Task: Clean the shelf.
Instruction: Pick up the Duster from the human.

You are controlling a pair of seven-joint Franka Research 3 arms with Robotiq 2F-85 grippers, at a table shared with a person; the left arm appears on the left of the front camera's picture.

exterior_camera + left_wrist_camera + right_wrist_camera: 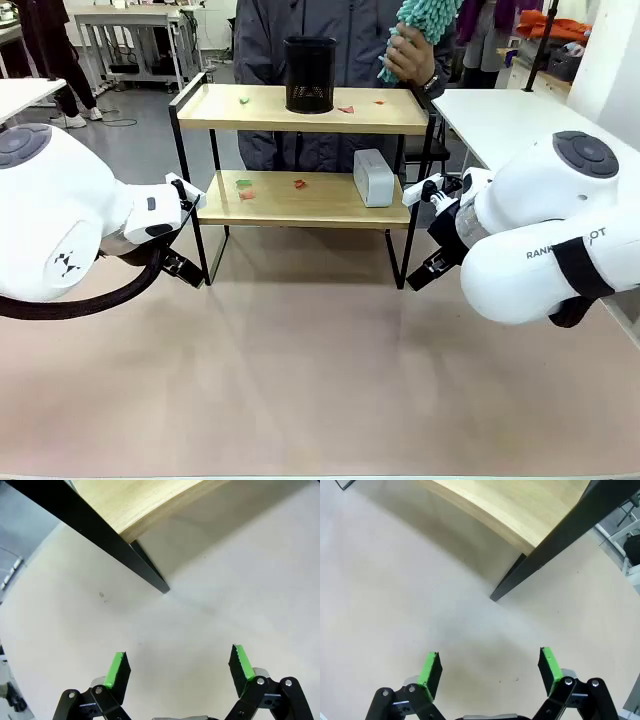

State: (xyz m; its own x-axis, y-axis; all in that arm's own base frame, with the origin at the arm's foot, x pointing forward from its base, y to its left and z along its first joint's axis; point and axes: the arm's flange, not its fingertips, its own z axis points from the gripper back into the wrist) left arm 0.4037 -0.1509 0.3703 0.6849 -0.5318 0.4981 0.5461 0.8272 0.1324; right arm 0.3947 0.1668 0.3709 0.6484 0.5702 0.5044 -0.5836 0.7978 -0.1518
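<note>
black-framed light wooden shelf, teal duster, black mesh cup.

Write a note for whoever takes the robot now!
Two-tier rack of light wooden boards in a black metal frame: carries a black mesh cup on top and a pale grey box below.
Small red and green scraps lie on both boards.
Left gripper: open, empty, above the table beside a rack leg.
Right gripper: open, empty, beside another leg.
A person's hand holds a teal fluffy duster beyond it.
Done: nothing yet. Left: clear the scraps.
</note>
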